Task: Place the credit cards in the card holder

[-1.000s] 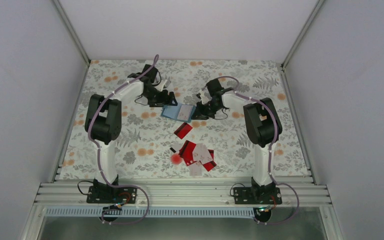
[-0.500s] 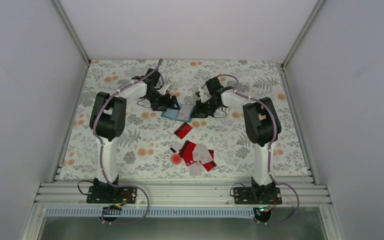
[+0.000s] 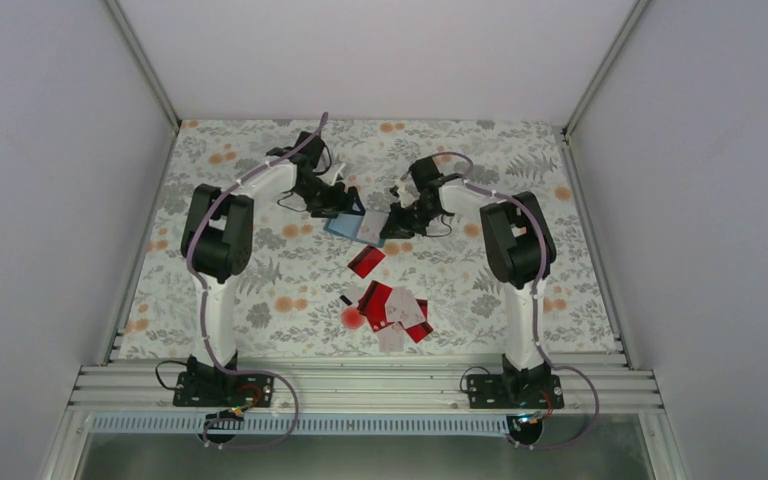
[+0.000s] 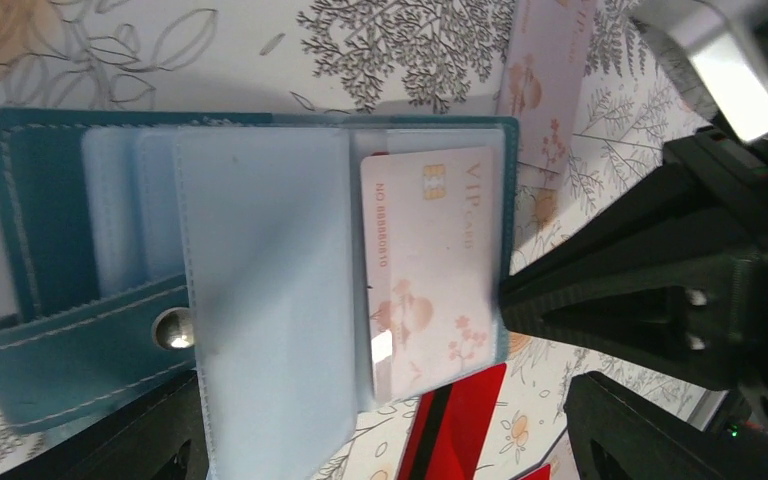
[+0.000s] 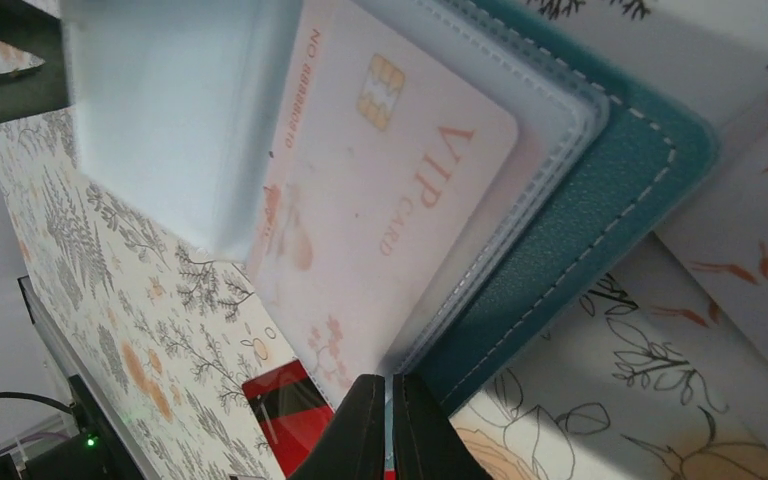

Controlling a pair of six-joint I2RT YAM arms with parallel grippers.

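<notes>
The teal card holder point(image 3: 352, 226) lies open on the table, its clear sleeves point(image 4: 260, 290) spread. A pale pink VIP credit card point(image 4: 425, 270) sits in one sleeve point(image 5: 380, 190). My left gripper point(image 4: 385, 405) hangs open over the holder's left side, its fingers astride it. My right gripper point(image 5: 390, 400) is shut, its tips against the holder's teal edge point(image 3: 390, 222). Several red and white credit cards point(image 3: 397, 310) lie heaped nearer the arm bases. One red card point(image 3: 366, 261) lies apart point(image 4: 455, 425).
Another pale pink card point(image 4: 545, 80) lies on the flowered cloth beyond the holder. A small round red blob point(image 3: 352, 318) and a tiny black piece point(image 3: 345, 299) sit left of the heap. White walls close the table on three sides.
My left gripper has moved right, onto the holder's left side. The right arm's elbow has shifted slightly left; its gripper stays shut at the holder's edge.
</notes>
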